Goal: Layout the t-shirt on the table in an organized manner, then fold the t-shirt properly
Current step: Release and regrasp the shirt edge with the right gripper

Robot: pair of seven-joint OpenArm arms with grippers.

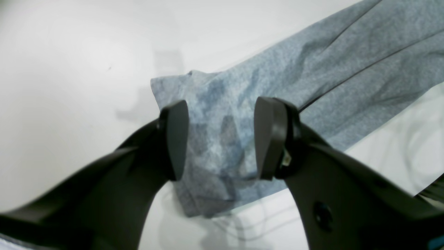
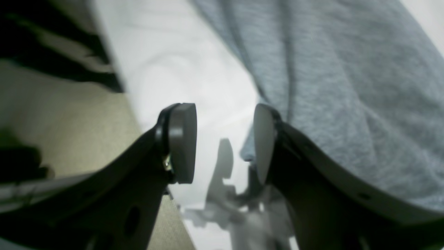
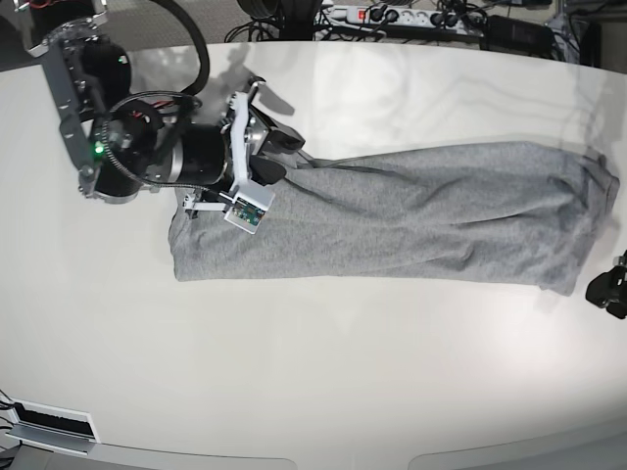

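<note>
— Lying across the middle of the table (image 3: 313, 392), is that the t-shirt (image 3: 411, 220)?

— Yes. It stretches in a long band from about 9 o'clock to 3 o'clock in the base view, folded lengthwise, with soft ridges running along it. Heather-grey knit, matte, plain side up. In the left wrist view faint dark shapes show through the cloth near its end.

— And the surface under it?

— Glossy off-white, with a curved edge at 6 o'clock; it mirrors the arms faintly.

— What about the right gripper (image 2: 223, 142)?

— Its jaws stand spread, nothing between them. Through the gap you see bare table; one black pad overlaps the shirt's edge in view, but is well above it. In the base view that arm (image 3: 147, 147) lies over the shirt's 9 o'clock end.

— The left gripper (image 1: 220, 139)?

— Also spread, its smooth, rounded dark pads either side of the shirt's end, with cloth seen between them. They do not touch the fabric. In the base view only a black bit shows at the 3 o'clock edge.

— Anything else?

— A white power strip (image 3: 402, 18) and cables at 12 o'clock, beyond the table.
</note>
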